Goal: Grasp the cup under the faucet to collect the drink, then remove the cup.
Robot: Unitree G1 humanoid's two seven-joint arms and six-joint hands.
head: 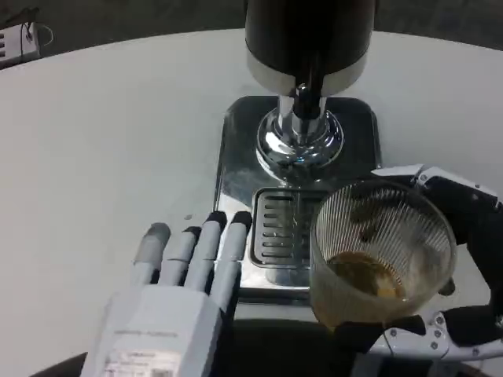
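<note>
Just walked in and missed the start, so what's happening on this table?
The robot's right hand holds a ribbed glass cup with some amber drink in the bottom. The cup sits in front of and to the right of the dispenser's faucet, partly over the drip tray. The left hand hovers open above the table, left of the tray, holding nothing.

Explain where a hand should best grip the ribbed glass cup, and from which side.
Grip the ribbed cup around its side wall, from the right, as the right hand does now. The cup is upright and holds brown drink, so a sideways wrap keeps it level; the dispenser crowds its far side.
</note>
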